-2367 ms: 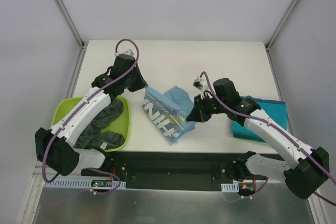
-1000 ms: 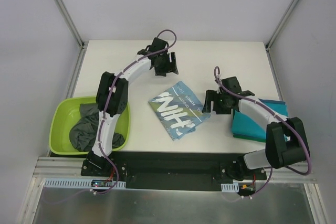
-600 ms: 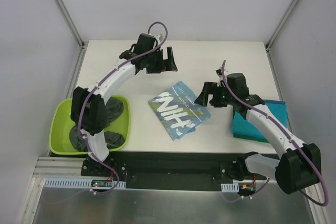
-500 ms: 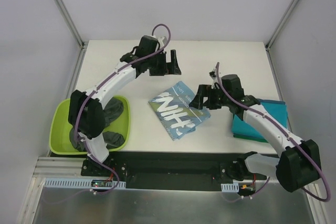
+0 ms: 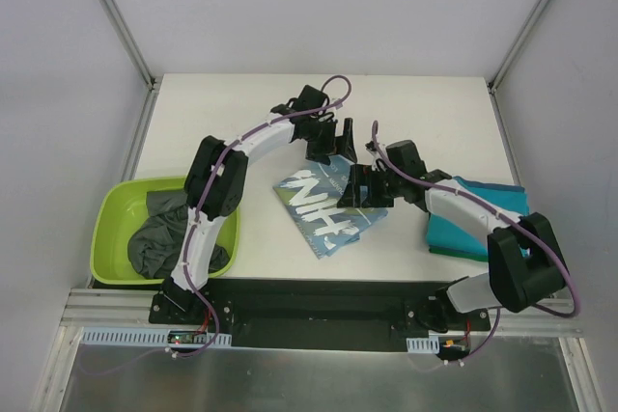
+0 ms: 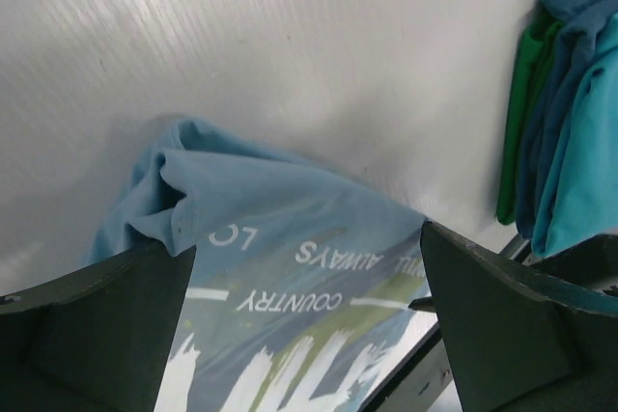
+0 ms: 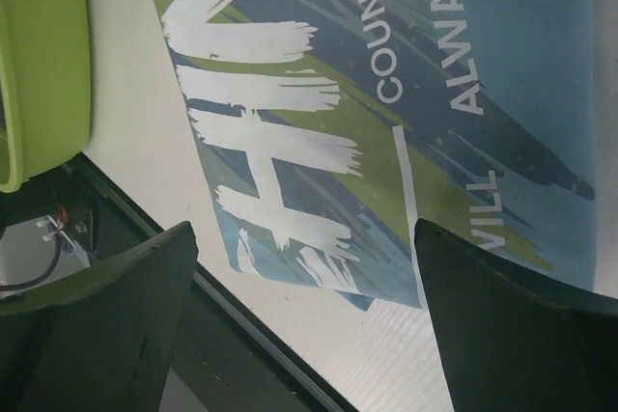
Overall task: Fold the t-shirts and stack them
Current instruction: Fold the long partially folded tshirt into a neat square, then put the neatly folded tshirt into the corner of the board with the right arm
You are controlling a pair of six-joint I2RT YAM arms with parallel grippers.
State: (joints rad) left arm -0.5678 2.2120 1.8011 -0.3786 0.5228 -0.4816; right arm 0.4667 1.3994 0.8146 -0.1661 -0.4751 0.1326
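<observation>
The printed t-shirt (image 5: 323, 209) is laid flat in the middle of the bench (image 5: 435, 113). To its left, crumpled t-shirts (image 5: 159, 238) are held in the tub (image 5: 103, 238); to its right, folded t-shirts (image 5: 502, 198) are stacked.

White matte table (image 5: 425, 108) boxed in by plain pale-grey wall panels (image 5: 319, 7) at back and both sides, aluminium struts (image 5: 116, 14) at the rear corners, black mounting strip (image 5: 319, 296) along the near edge, brushed metal sheet (image 5: 319, 383) below it, even soft light.
</observation>
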